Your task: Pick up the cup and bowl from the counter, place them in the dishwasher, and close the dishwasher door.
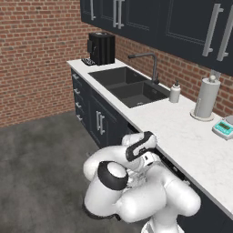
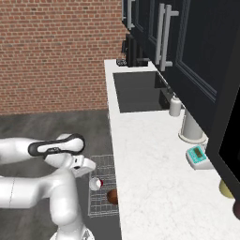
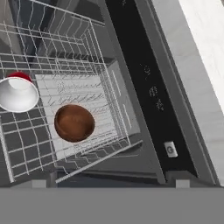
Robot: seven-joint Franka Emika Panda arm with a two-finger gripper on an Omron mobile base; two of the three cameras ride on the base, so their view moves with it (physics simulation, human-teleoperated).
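The red cup (image 3: 17,92) lies in the light-grey wire rack (image 3: 94,52) of the open dishwasher (image 3: 153,94), white inside facing me. The dark-brown bowl (image 3: 74,123) sits upright in the rack beside it. In the right base view the cup (image 2: 95,183) and bowl (image 2: 112,196) rest in the pulled-out rack (image 2: 104,165) below the counter (image 2: 150,164) edge. My gripper (image 2: 88,172) hovers well above the rack, off to the side of the cup, open, holding nothing. In the left base view my arm hides the rack; the hand (image 1: 145,158) hangs at the counter (image 1: 182,136) front. The dishwasher door is hidden under the rack and my arm.
On the counter: a black sink (image 1: 129,84) with faucet (image 1: 152,63), coffee machine (image 1: 101,48), soap dispenser (image 1: 174,92), paper towel roll (image 1: 205,98), small scale (image 2: 198,157). A yellow cylinder (image 2: 227,189) and a maroon one (image 2: 236,208) stand at the right edge. Grey floor lies open to the left.
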